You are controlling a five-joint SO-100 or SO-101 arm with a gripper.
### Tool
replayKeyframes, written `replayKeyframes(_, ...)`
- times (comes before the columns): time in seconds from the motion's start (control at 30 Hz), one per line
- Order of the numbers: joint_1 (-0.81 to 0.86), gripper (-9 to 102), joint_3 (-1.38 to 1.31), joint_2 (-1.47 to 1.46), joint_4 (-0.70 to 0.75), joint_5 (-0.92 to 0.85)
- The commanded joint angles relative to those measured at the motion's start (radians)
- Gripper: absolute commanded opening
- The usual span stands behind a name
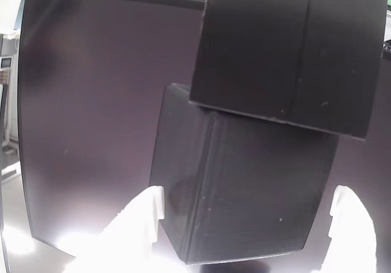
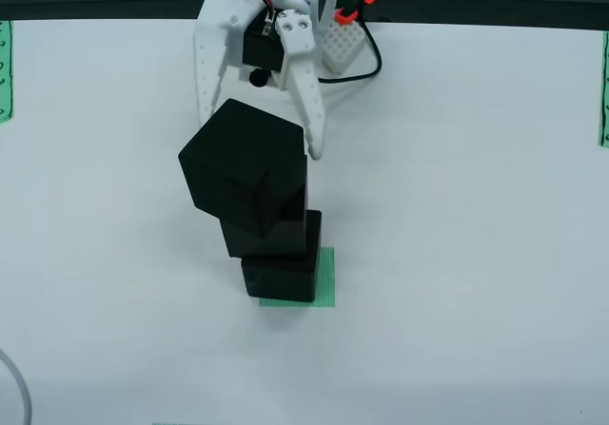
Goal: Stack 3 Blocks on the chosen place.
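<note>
blocks are standing three high on the striped green patch [image 2: 328, 278]. the top block [image 2: 245, 164] is sitting twisted and overhanging the middle block [image 2: 271, 235]. i'm seeing the gripper [image 2: 257, 135] spread open around it; any brush while retreating risks toppling it.

we see a flat matte white tabletop [image 2: 476, 206] under even, bright light, a dark band [image 2: 95, 2] along its far edge, and narrow green striped strips [image 2: 603, 92] at both side edges.
</note>
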Motion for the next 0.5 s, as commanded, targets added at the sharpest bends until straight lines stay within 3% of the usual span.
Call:
replayKeyframes(0.0,0.006,36,-0.005,0.002,-0.021,-0.011)
replayKeyframes(0.47,-0.012,38,-0.002,0.129,0.031,0.002)
